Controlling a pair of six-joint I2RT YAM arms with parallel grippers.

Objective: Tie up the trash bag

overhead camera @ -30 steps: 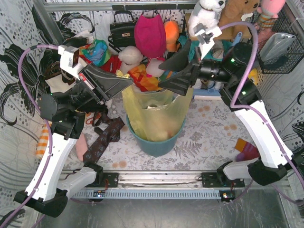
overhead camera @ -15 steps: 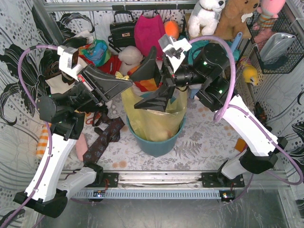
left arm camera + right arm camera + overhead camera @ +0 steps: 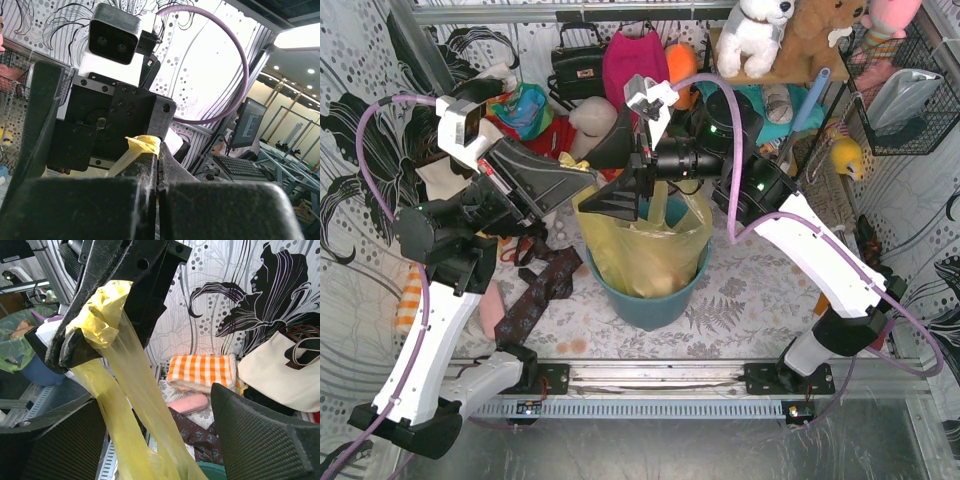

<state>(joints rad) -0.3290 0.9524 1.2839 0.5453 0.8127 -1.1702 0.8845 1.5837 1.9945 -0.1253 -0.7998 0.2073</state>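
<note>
Two taut strands of the trash bag (image 3: pixel 645 235), seated in the teal bin (image 3: pixel 650 300) at the middle of the counter (image 3: pixel 750 265), rise to the left tool (image 3: pixel 148 165), which is clamped on their bunched end. The right tool (image 3: pixel 155 400) stands spread wide around them. Recommended: close low on one strand, hold it taut, then cross. Patterned cloth (image 3: pixel 535 295) lies toward the left edge. A handbag (image 3: pixel 578 62) and plush toys (image 3: pixel 760 30) crowd the far edge and likely limit swing room.
</note>
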